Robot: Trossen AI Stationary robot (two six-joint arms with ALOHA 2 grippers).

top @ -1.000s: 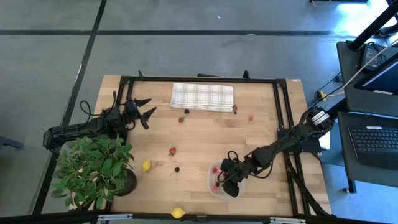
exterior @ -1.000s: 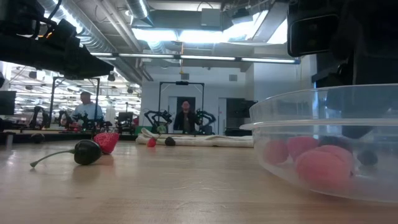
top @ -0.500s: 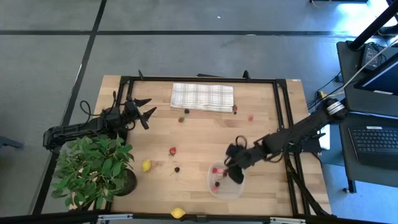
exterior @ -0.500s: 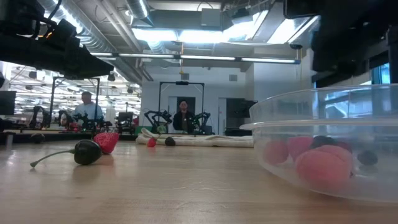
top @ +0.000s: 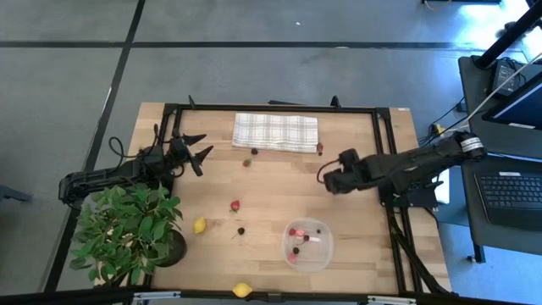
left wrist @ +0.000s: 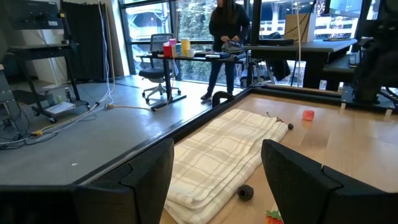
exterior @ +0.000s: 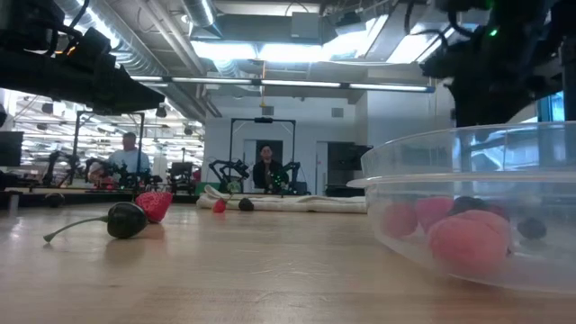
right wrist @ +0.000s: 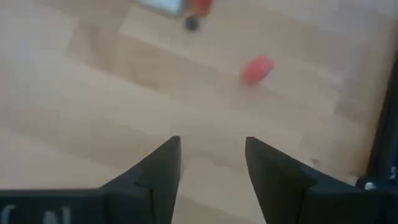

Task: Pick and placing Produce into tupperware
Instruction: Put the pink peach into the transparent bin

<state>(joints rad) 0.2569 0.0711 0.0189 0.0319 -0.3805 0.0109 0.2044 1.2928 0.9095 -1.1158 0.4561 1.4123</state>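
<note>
Both hands gape empty: left hand (top: 201, 149), right hand (top: 326, 180).

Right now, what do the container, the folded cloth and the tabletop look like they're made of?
The container looks like clear glossy plastic: berries show through its wall. The cloth seems a woven fabric, matte, with a grey-white check and soft folds. The tabletop appears to be pale wood with visible grain and plank seams.

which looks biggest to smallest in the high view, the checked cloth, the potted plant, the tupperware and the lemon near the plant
1. potted plant
2. checked cloth
3. tupperware
4. lemon

The camera looks straight down on the table, so nearness hardly skews this order, though the plant stands taller.
</note>
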